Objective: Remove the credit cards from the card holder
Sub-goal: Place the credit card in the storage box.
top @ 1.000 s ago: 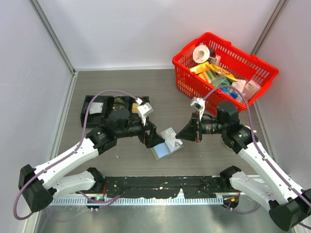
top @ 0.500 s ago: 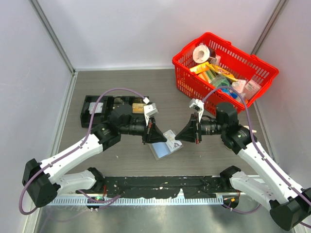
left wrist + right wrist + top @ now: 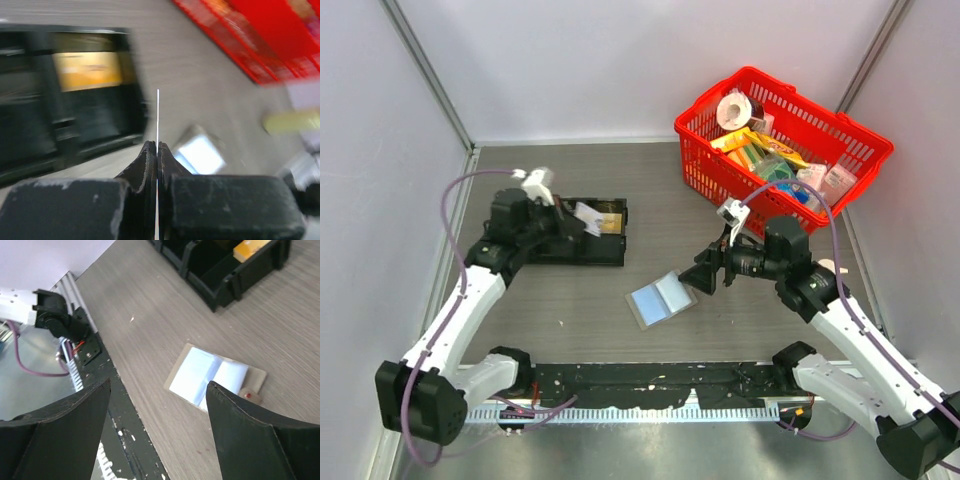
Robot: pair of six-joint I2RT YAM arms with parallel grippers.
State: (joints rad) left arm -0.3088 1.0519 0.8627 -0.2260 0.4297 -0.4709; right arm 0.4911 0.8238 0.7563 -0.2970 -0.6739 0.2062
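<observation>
Card holder lies open mid-counter. Left hand pinches one credit card above the black tray. Right hand is spread wide beside the holder. Whether more cards are inside is unclear.

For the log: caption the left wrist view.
Left gripper pinches a credit card edge-on; black tray, open card holder beyond.

Red basket full of packets, black tray

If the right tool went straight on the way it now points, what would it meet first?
Most likely the open card holder flat on the table; depth is hard to judge.
</observation>
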